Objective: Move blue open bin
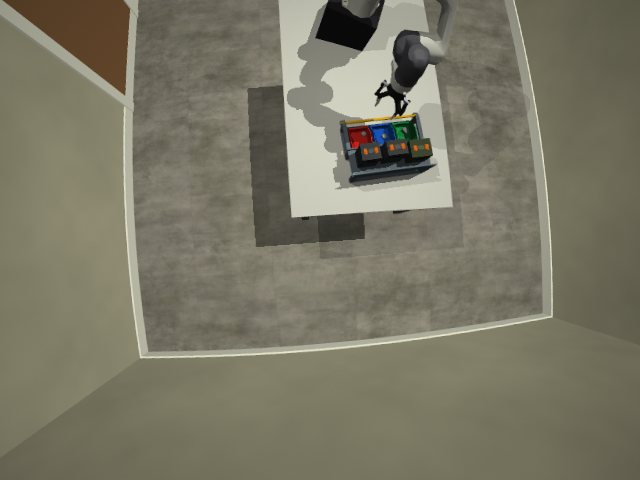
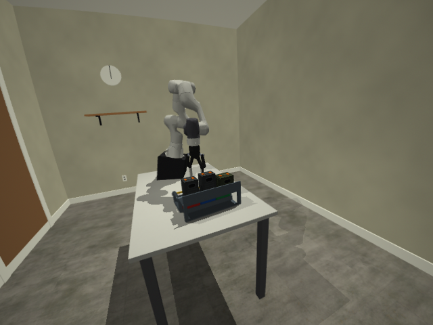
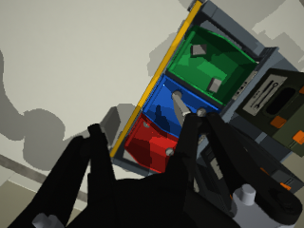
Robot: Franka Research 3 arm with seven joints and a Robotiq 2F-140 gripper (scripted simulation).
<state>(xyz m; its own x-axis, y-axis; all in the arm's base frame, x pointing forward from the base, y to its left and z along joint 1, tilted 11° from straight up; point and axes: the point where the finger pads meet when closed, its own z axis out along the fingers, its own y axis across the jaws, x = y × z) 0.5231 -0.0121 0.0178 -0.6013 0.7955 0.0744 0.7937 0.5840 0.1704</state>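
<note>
One blue open bin (image 1: 383,132) (image 3: 164,101) sits on the shelf (image 1: 391,170) (image 2: 212,198) (image 3: 229,21), in the middle of a row of three bins. Seen from above, the clock centred on that bin, one red bin (image 1: 359,137) (image 3: 148,146) lies at nine o'clock and one green bin (image 1: 405,135) (image 3: 212,63) at three. The wrist view shows two small grey parts inside the green bin and two round grey parts in the red one; in the blue bin, a fingertip covers some of the inside, so its parts cannot be counted surely.

One yellow strip (image 1: 379,119) (image 3: 159,73) runs along the row at twelve o'clock. Toward six o'clock stand three dark boxes (image 1: 396,147) (image 2: 207,179) (image 3: 274,101) with orange marks.

The single gripper (image 1: 385,109) (image 2: 196,172) (image 3: 145,109) is at twelve, its two fingers parted, grasping nothing. The one white table (image 1: 330,198) (image 2: 157,235) (image 3: 71,57) carries the shelf; one black block (image 1: 345,28) (image 2: 170,168) under the arm stands toward eleven.
</note>
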